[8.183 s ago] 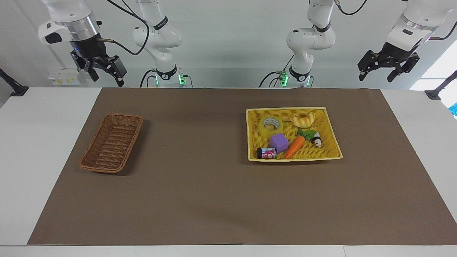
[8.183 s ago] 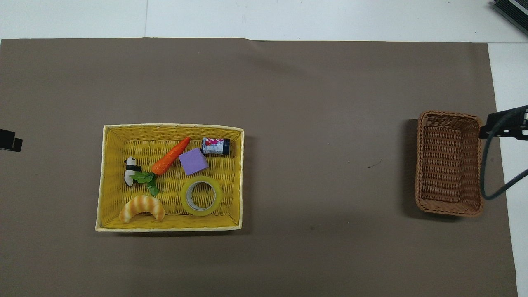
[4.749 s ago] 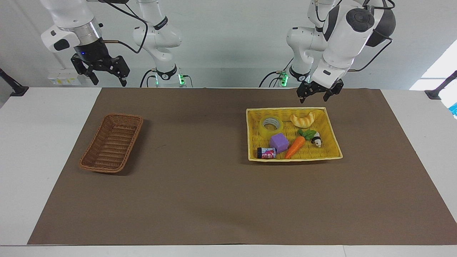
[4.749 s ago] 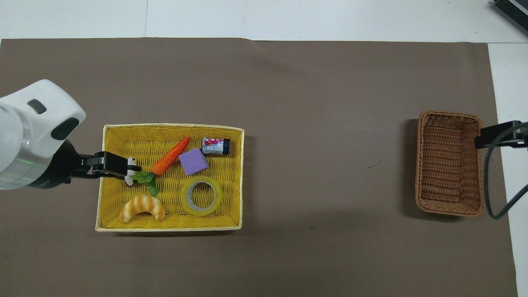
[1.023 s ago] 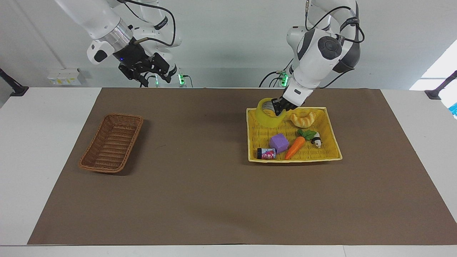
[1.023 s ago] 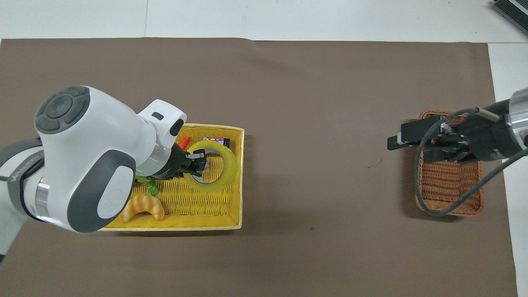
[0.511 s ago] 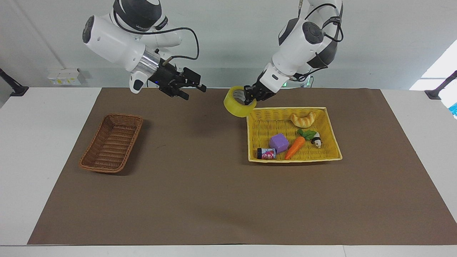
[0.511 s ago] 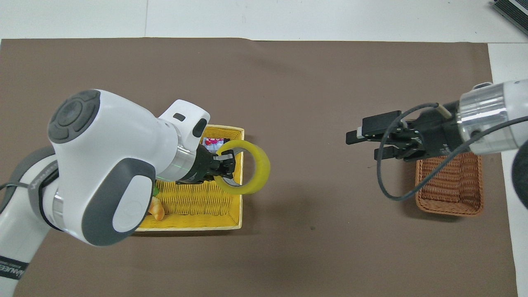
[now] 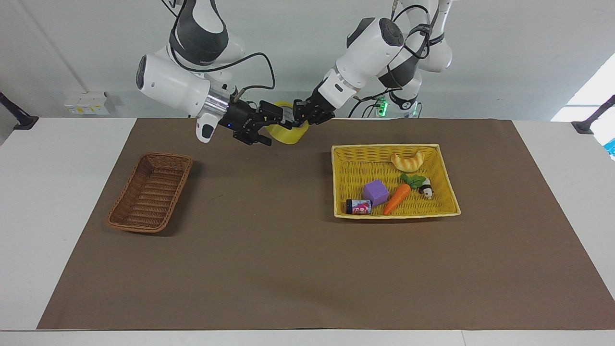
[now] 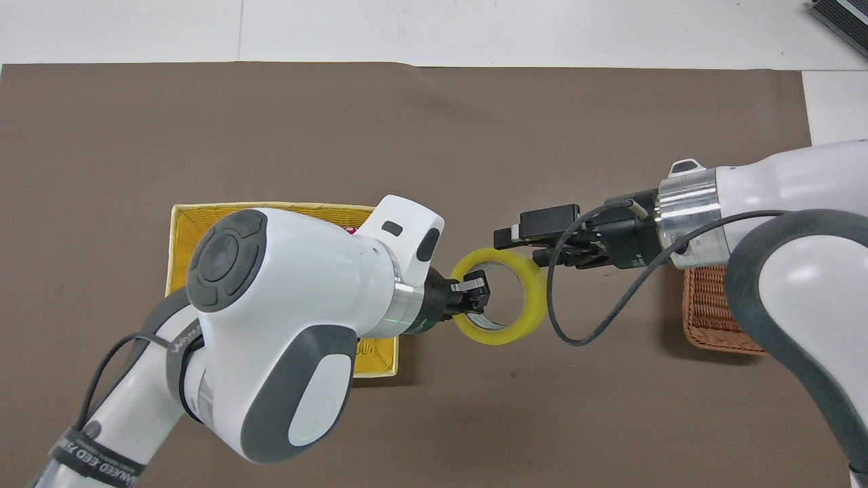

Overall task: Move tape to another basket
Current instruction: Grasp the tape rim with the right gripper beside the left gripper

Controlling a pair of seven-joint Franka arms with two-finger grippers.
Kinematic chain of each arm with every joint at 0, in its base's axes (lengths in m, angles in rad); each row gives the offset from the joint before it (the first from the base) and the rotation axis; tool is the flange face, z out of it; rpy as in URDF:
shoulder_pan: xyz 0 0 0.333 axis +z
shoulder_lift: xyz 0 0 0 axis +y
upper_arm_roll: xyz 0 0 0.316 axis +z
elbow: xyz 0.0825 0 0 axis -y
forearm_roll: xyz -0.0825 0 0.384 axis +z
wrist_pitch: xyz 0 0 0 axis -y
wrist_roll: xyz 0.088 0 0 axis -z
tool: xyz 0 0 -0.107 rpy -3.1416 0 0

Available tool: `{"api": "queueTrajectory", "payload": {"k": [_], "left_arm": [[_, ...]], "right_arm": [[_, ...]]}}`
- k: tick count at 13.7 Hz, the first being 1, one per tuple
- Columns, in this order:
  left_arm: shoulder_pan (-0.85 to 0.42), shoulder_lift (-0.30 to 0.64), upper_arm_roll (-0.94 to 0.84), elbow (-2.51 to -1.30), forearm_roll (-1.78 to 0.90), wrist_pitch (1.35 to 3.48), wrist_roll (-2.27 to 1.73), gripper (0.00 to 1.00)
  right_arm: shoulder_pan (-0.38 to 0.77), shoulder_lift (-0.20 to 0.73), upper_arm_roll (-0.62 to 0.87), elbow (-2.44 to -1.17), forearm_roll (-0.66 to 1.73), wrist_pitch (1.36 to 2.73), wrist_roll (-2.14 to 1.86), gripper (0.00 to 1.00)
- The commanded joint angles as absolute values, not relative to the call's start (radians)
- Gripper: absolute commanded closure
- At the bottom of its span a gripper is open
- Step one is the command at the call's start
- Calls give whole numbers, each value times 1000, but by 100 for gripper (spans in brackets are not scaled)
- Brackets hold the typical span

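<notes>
Tape (image 9: 287,135) hangs mid-air at upper centre, pinched by my left gripper (image 9: 301,115); my right gripper (image 9: 267,124), fingers spread, sits beside it, wicker basket (image 9: 150,191) lower left

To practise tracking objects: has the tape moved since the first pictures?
Yes. The tape has left the yellow basket and now hangs over the mat between both baskets, held by the left claw, toward the wicker basket.

A robotics lab: two white arms are mounted at the twelve o'clock edge of a white bench (image 9: 29,202) spread with a brown mat (image 9: 298,269). Plain white walls, loose cabling and a wall socket block (image 9: 86,103) at ten o'clock complete it.
</notes>
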State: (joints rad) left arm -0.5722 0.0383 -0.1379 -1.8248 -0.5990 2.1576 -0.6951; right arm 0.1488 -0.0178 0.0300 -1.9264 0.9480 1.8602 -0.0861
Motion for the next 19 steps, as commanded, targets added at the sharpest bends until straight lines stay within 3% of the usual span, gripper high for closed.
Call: {"api": "queueTrajectory", "payload": {"k": [1,6,7,8,11,13,14,15,16,17,19], "left_arm": [[-584,43,-140,-1802,-623,2190,-709,100],[-586,44,-144,-1804,-624,2244,-709,100],[-586,44,-144,-1804,-624,2244,-709,100],[-586,44,-144,-1804,-624,2244,-710,100],[-583,44,-144,-1804,-632,2246,-713,100],[-583,44,-143,-1805,-649,2249,-722,100],[-580,44,-143,-1805,-647,2250,-710,89],[-577,49,-143,-1805,-647,2259,-710,42],[-574,57,-144,-1805,-649,2270,-718,17],[-571,55,-144,-1805,-653,2272,-725,2],[-557,41,-143,-1816,-768,2281,-774,0]], "right_arm": [[121,-46,35,-1967,974,1826,-123,0],[26,-46,35,-1959,999,1700,-137,0],[26,-46,35,-1959,999,1700,-138,11],[26,-46,35,-1959,999,1700,-135,40],[26,-45,34,-1954,999,1689,-95,98],[26,-40,34,-1947,997,1689,-64,100],[25,-35,34,-1939,996,1687,-64,100],[22,-34,32,-1925,985,1689,-64,100],[8,-29,31,-1915,979,1686,-63,100],[-18,-28,29,-1910,976,1674,-64,100],[-90,-26,29,-1910,973,1657,-64,100]]}}
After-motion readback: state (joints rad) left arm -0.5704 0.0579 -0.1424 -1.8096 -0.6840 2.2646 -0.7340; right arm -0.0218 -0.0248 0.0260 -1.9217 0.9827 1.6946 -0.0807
